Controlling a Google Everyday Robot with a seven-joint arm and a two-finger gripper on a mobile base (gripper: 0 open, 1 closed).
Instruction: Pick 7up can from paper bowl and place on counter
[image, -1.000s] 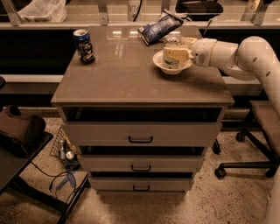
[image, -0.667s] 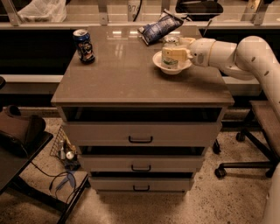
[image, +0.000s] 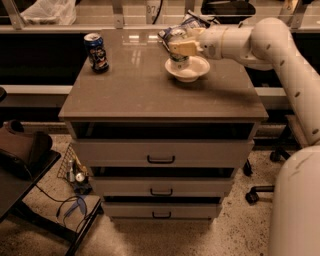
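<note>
Pale silver-green metal is the item under inspection: the small 7up can (image: 176, 36), with its white and green label and shiny top, stands higher now than a second ago and has moved a little to the left. Its top now clears the far rim of the shallow round white paper bowl (image: 201, 68) by a wide margin. Its base still shows inside the bowl's outline, so I cannot tell whether it has left the bowl floor.

The cream two-finger gripper (image: 180, 48) reaches in from the right, at the far right of the tabletop over the bowl, and is clamped across the middle of the can. One broad finger (image: 183, 47) covers most of the label. The bowl also seems to have slid slightly left with the motion.

My reading is that the grasp has held and the lift has begun. The pick is under way, but placement on the glossy grey-brown tabletop (image: 145, 85) of the drawer cabinet is not yet done.

Condition of the can: upright or very nearly so, with no visible dent. Only the top and a band of the lower body are exposed.

Noted risks: the light bowl may drag along if the can's base catches its rim. A dark blue soda can (image: 96, 51) stands well apart at the far left corner and does not interfere.
</note>
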